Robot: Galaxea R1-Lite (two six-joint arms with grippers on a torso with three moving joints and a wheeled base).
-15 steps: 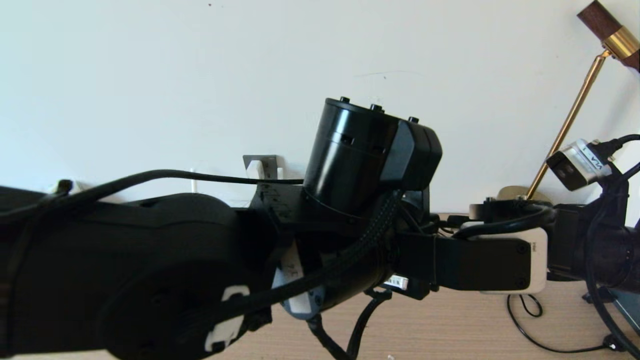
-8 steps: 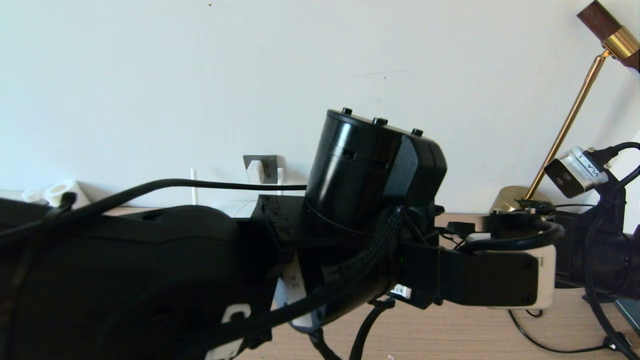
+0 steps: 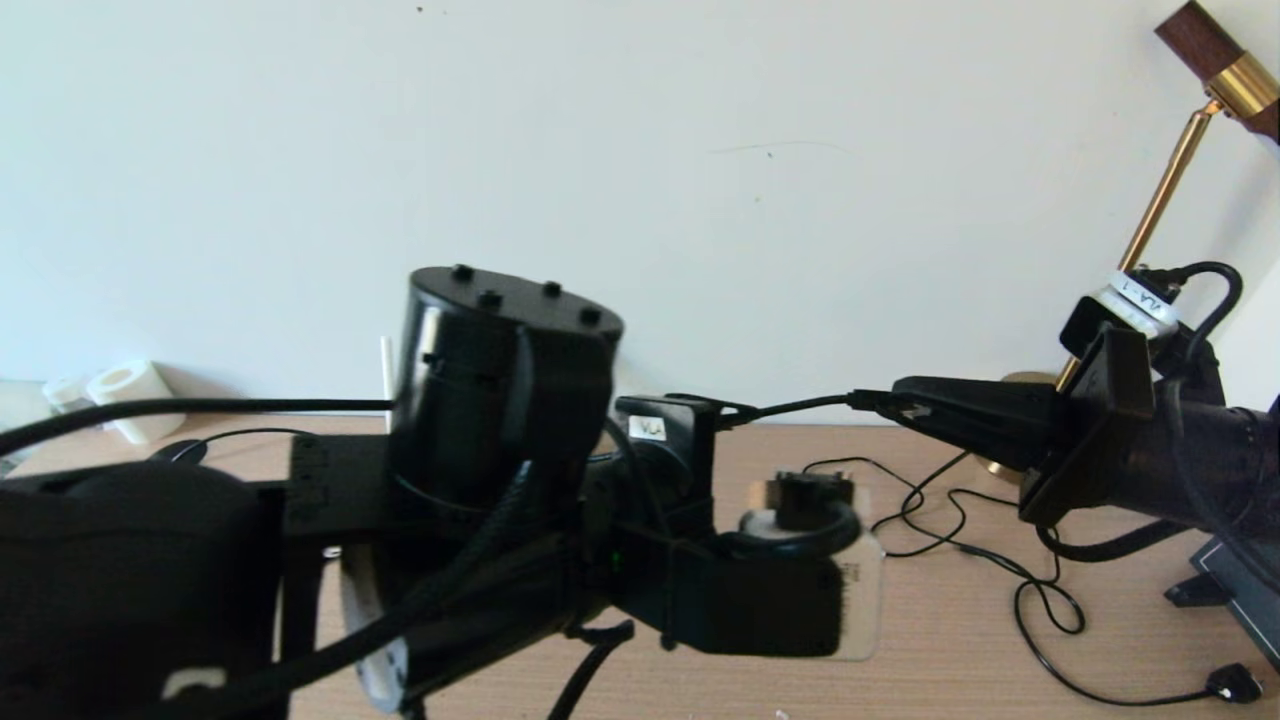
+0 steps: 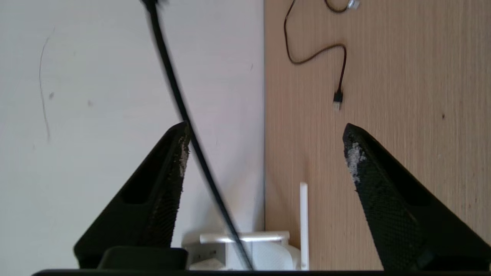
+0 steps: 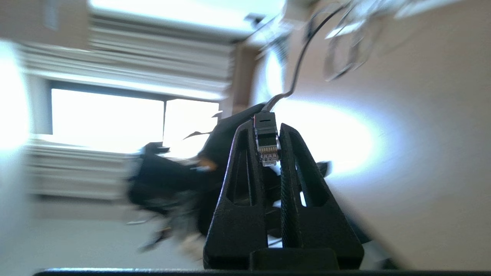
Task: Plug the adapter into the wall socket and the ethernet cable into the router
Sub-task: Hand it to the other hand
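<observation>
My left arm swung left of frame since earlier; left gripper (image 4: 264, 153) jaws wide, empty. Right gripper (image 5: 268, 143) jaws pinch ethernet cable (image 5: 266, 142) plug.

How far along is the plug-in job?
Adapter step: looks done; the adapter shows in the wall socket, and the left gripper is open and empty near the wall. In hand: the right gripper is shut on the ethernet cable plug, held above the desk. Left: seat that plug in the router, only partly visible.
</observation>
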